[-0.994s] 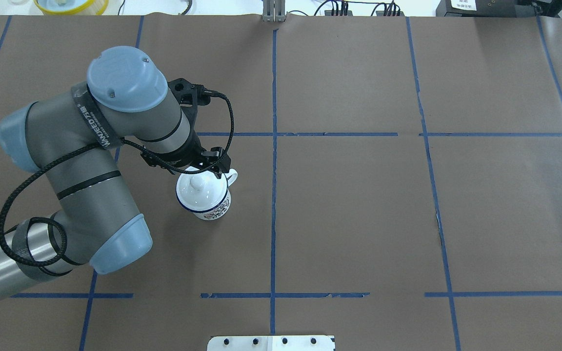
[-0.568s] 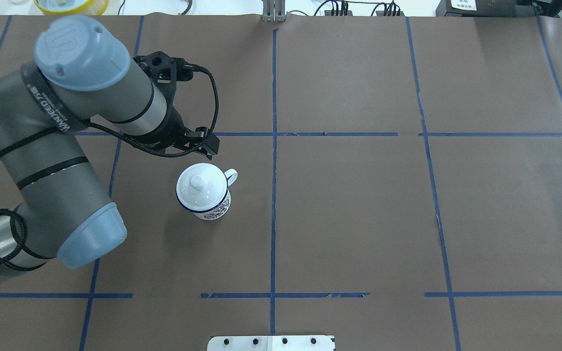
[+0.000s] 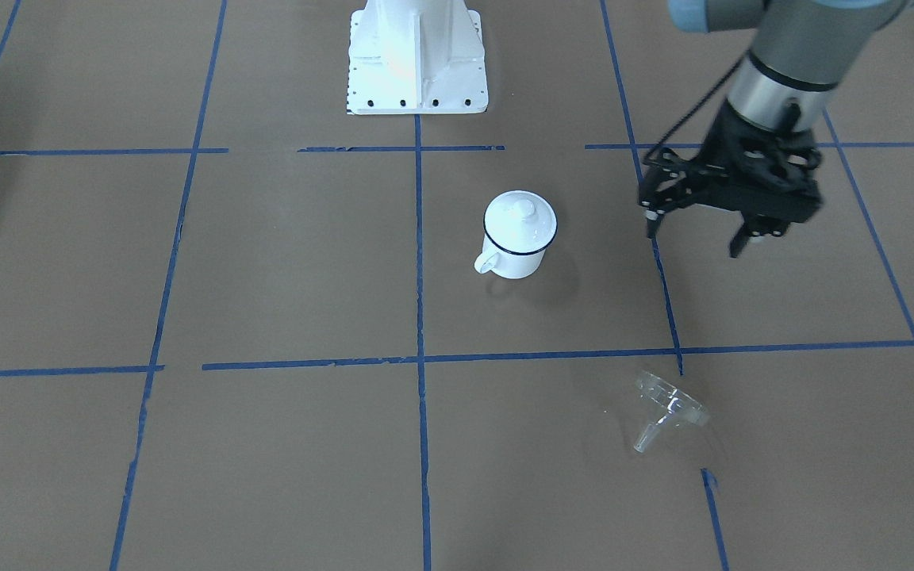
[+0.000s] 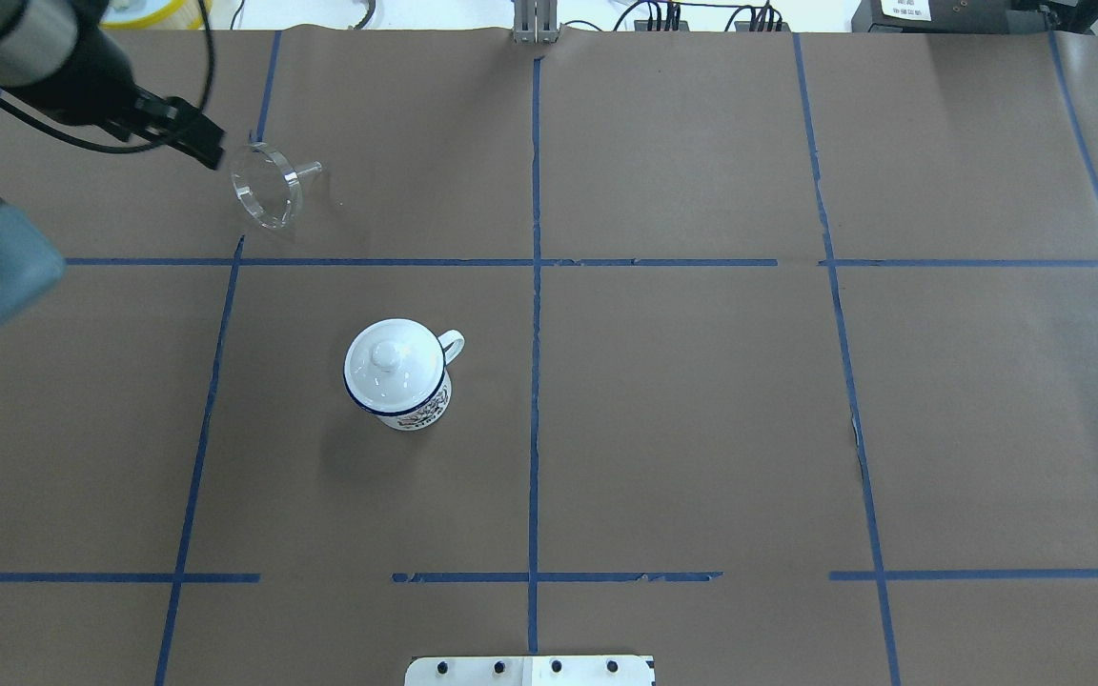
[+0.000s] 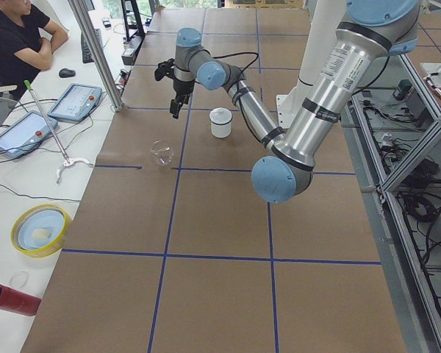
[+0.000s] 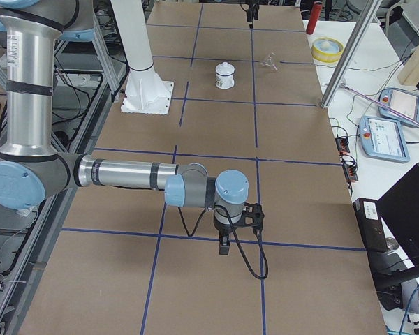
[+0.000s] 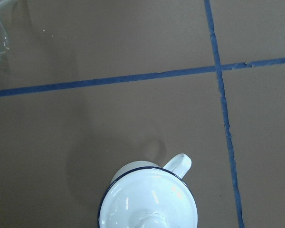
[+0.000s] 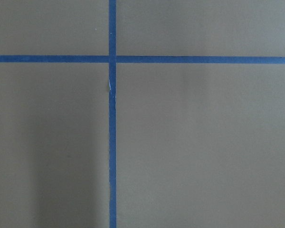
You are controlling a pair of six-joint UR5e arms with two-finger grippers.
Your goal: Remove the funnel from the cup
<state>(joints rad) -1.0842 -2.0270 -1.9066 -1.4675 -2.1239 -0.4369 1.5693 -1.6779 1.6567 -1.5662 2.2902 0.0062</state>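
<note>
The funnel [image 4: 268,186] is lying on its side on the bench [image 4: 701,429], well apart from the cup [image 4: 416,405], with a blue tape line [image 4: 368,262] running between them. It is resting on the edge of its wide rim and on its short spout, which is pointing toward the robot's right. That is probably just how such a shape settles, since a cone on a narrow spout is not going to stand by itself.

It is showing as clear plastic, with the brown bench visible through it. Only the bright ring of its cylindrical rim and a few glints along the spout are giving it an outline. In the left wrist view just a sliver of it is peeking in at the top corner.

The cup is standing upright and is wearing a white knobbed lid [image 4: 385,357], its loop handle pointing toward the robot's right. Nothing is touching it.

The left arm [image 3: 782,71] is hanging above the bench to the cup's side, and the left jaws are spread wide with nothing between them. That fits a funnel already let go, so the task is looking done.

The right arm [image 6: 126,174] is stretching low over the bench far from both things, seemingly parked out of the way. The right jaws are wide open.
</note>
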